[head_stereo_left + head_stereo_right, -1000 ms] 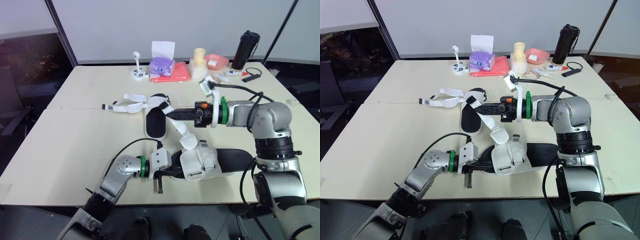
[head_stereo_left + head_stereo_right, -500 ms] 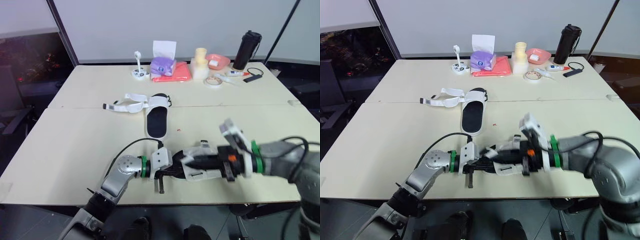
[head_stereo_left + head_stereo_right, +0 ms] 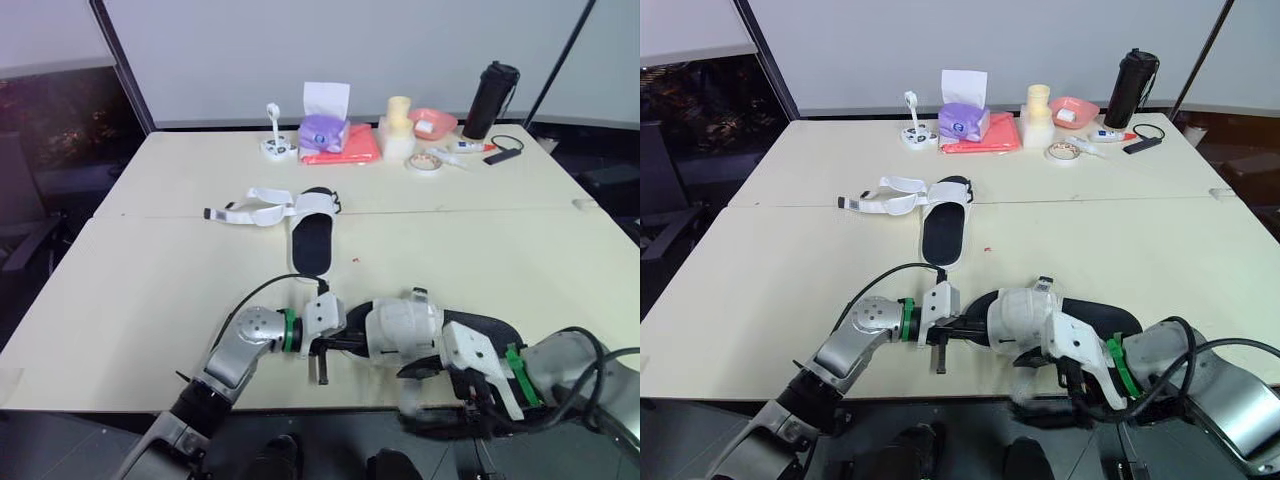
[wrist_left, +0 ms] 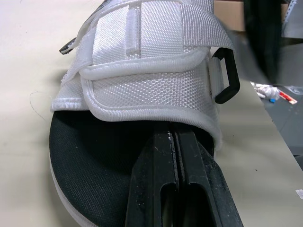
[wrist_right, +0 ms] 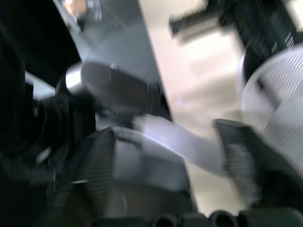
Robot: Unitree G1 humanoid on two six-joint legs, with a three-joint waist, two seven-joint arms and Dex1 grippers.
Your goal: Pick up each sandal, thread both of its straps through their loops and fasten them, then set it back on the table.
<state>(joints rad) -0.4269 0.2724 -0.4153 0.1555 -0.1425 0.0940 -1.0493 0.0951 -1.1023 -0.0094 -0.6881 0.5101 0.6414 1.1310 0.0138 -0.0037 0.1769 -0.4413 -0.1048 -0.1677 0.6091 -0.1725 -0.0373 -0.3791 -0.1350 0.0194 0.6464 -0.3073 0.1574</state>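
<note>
White woven straps (image 4: 147, 85), black-soled sandal (image 3: 478, 326), cream table (image 3: 140, 290)

At the table's (image 3: 150, 290) near edge, our left gripper (image 3: 340, 345) touches the strapped sandal's (image 3: 400, 322) toe, our right gripper (image 3: 418, 371) just beside; the second sandal (image 3: 312, 240) lies beyond, unfastened.

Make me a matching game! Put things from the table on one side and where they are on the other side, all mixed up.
Things:
1. tall black bottle
2. purple tissue box with a white tissue
3. black-soled sandal with white straps spread open
4. black-soled sandal with white straps folded over

Places:
A. at the near edge of the cream table
B. in the middle of the table
C. at the far right end
D. on the far side, beside the flat red cloth

Pairs: 1-C, 2-D, 3-B, 4-A
</note>
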